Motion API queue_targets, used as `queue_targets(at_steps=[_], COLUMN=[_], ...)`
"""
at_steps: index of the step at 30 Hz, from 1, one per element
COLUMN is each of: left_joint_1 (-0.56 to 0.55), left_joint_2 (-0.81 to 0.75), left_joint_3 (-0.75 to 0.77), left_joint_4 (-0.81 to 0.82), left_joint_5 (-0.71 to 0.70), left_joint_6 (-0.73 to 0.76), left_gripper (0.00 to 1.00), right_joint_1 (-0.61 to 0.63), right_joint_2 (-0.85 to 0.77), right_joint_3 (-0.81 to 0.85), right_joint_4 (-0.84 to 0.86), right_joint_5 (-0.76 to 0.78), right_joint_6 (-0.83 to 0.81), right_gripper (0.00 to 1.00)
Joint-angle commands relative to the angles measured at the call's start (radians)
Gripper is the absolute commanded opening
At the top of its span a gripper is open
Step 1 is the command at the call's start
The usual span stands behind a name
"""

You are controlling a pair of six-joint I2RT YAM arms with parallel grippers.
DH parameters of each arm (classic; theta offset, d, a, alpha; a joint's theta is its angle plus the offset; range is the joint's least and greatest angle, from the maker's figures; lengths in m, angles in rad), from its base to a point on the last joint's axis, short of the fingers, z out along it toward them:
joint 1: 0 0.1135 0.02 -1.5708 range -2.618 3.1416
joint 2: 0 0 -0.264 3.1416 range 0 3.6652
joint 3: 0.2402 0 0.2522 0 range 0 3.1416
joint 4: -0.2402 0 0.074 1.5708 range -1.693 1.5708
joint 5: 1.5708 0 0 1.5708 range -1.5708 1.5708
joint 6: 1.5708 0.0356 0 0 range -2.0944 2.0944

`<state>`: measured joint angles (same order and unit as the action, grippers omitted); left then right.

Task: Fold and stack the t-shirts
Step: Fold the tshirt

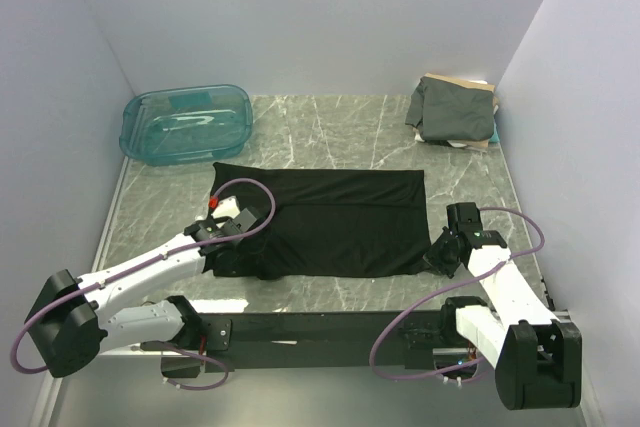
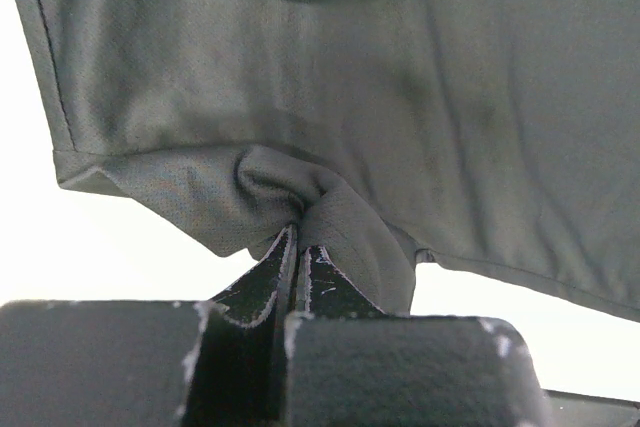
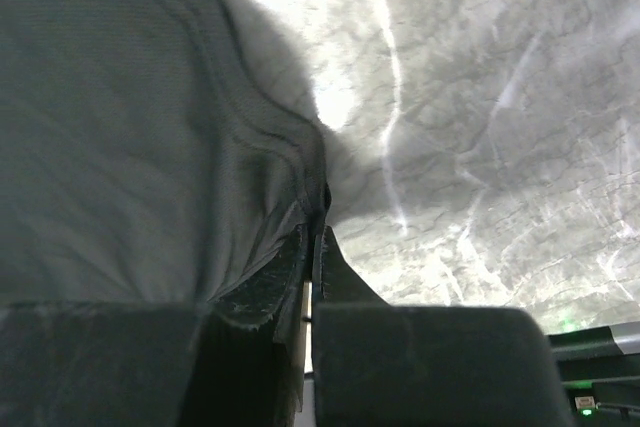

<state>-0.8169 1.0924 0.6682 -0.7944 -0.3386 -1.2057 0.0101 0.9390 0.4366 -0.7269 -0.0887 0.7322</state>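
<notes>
Both pinch the black t-shirt (image 1: 340, 217); left gripper (image 1: 233, 257), right gripper (image 1: 438, 255).

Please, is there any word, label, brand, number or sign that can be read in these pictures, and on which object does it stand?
No text can be read in any view.
The black t-shirt, the pile of folded t-shirts and the teal bin show no print, label or number.

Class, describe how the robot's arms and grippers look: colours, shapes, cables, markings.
The left arm and right arm have white links, black joints and looping purple cables. A red mark sits by the left wrist. Gripper fingers are black wedges, edges scuffed white.
</notes>
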Motion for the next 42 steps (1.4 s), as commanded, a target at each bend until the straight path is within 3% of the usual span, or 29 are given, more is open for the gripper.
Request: queue_targets(at_steps=[1, 25, 42], left_joint_1=[0.018, 0.162, 0.303], left_joint_2=[-0.023, 0.095, 0.345], left_joint_3=[0.05, 0.274, 0.449], left_joint_4=[-0.011, -0.003, 0.112], left_joint_5=[-0.037, -0.094, -0.069], left_joint_6=[0.028, 0.161, 0.308], left_gripper=[0.01, 0.01, 0.01], right_joint_1=[-0.006, -0.005, -0.004], right_joint_2=[-0.009, 0.175, 0.316], right_joint_3=[0.079, 0.376, 0.449], right_joint_4=[-0.012, -0.011, 0.138], right_joint_5=[-0.013, -0.059, -0.042], right_joint_6=[-0.03, -0.088, -0.04], right_gripper=[0.0, 0.0, 0.0])
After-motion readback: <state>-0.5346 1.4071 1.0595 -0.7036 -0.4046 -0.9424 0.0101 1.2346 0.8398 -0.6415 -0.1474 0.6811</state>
